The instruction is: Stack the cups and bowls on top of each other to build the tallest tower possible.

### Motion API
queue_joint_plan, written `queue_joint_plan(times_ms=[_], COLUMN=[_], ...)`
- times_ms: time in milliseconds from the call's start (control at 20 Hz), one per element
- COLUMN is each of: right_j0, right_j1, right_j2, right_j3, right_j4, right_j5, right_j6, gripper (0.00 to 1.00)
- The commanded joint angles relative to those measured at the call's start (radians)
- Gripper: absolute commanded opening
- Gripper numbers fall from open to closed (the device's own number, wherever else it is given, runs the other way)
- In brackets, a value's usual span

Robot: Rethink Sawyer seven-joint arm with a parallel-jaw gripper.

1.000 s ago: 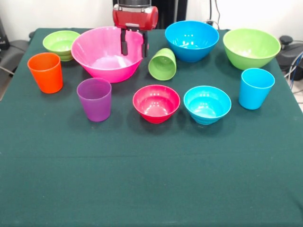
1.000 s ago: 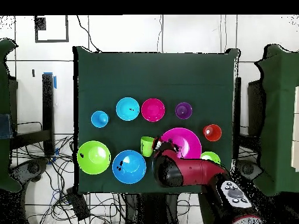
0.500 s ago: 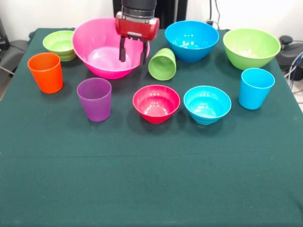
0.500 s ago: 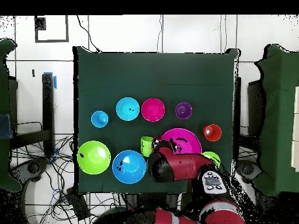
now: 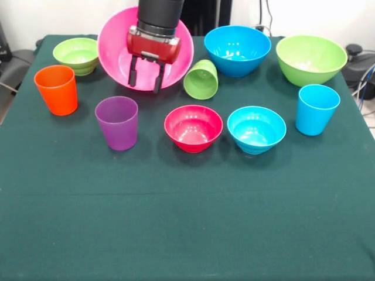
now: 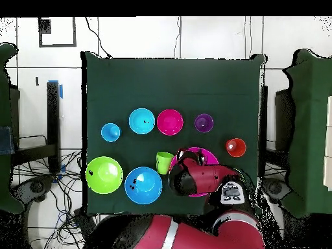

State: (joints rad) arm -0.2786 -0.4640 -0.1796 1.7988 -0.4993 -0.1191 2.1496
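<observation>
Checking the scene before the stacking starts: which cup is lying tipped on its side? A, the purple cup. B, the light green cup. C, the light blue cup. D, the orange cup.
B: the light green cup lies tilted with its mouth facing the camera, beside the pink bowl, while the others stand upright.

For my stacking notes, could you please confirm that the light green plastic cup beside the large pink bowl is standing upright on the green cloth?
Not quite: the light green plastic cup lies tipped on its side, its open mouth facing the camera, as the front view shows. It is indeed beside the large glossy pink plastic bowl, on the green cloth.
</observation>
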Motion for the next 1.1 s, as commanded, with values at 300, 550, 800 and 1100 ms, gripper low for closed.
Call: queue_joint_plan(times_ms=[300,550,800,1100], right_j0=[0.01,-0.019,0.011,0.011], right_j1=[0.037,-0.077,-0.104,-0.108], right_j2=[0.046,0.109,0.087,0.08], right_j3=[-0.102,-0.068,-0.061,-0.058], right_j4=[-0.01,0.023,0.03,0.022], right_j5=[0.106,0.274,0.313,0.319], right_j6=[0.014,-0.032,-0.007,0.026], gripper=[1.0,1.0,1.0,1.0])
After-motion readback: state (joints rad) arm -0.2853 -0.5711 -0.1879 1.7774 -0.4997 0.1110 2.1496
